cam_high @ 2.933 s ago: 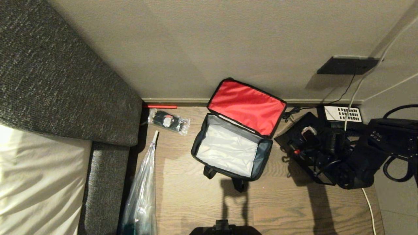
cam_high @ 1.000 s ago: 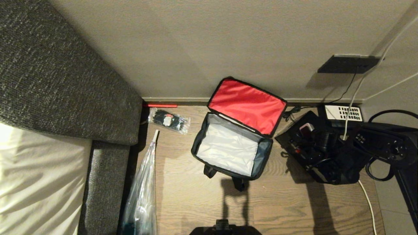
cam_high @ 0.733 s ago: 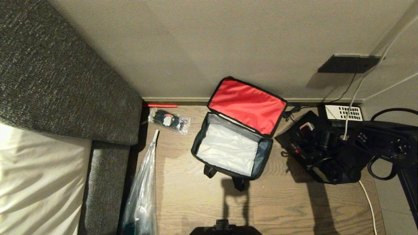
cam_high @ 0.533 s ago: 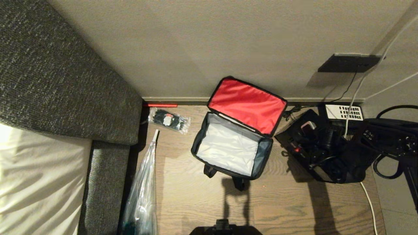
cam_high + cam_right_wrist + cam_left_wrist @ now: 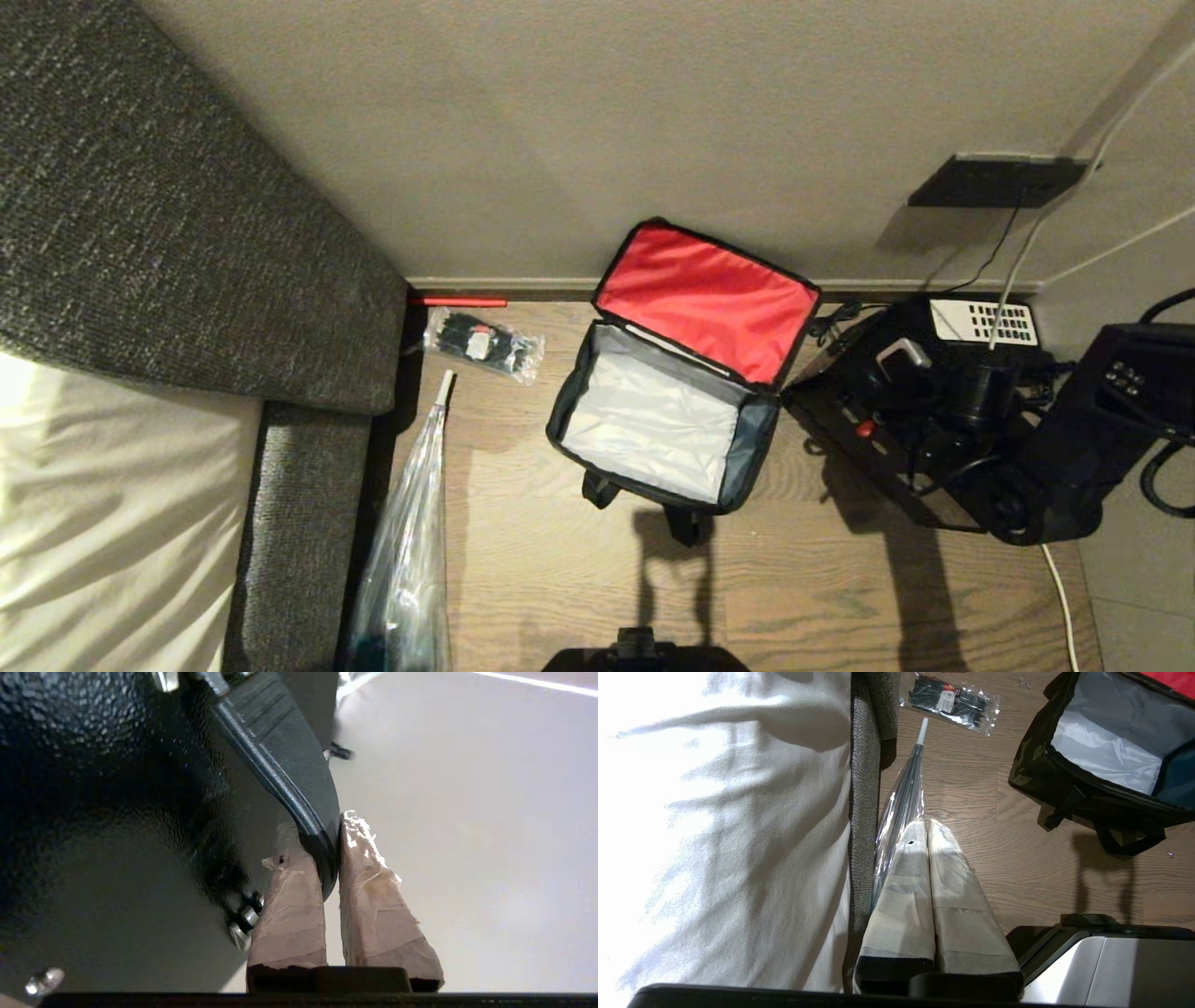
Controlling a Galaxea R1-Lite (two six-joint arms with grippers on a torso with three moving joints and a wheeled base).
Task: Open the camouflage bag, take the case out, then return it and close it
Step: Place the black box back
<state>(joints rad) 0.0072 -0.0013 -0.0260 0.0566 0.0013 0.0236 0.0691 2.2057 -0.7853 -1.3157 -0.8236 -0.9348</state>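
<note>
The bag (image 5: 667,425) stands on the wooden floor (image 5: 803,579) near the wall, its red lid (image 5: 707,303) thrown back against the baseboard, and the silvery inside shows nothing in it. The case (image 5: 896,439) is out of the bag, just beside it on the right of the head view, in front of a phone (image 5: 985,324) with a white keypad. The right gripper (image 5: 329,851) is closed tight on the handle (image 5: 285,760) of the case; in the right wrist view the taped fingers (image 5: 369,896) pinch the black strip of the handle from both sides, near its curved end. Whether the case rests on the floor or hangs a little above it, I cannot tell. The case looks like a hard box with a grainy metal skin and screws, so I judge it stiff and rather heavy; it will not bend, but it may swing or tilt under a grip that is not at the middle of the handle. The handle is smooth and could slide between the fingers, so a hold nearer its centre would be safer. The bag is soft and its walls may fold inward when the case goes in, so the case should enter straight from above. The left gripper (image 5: 924,833) is parked high beside the sofa (image 5: 866,788), fingers pressed together, holding nothing.
</note>
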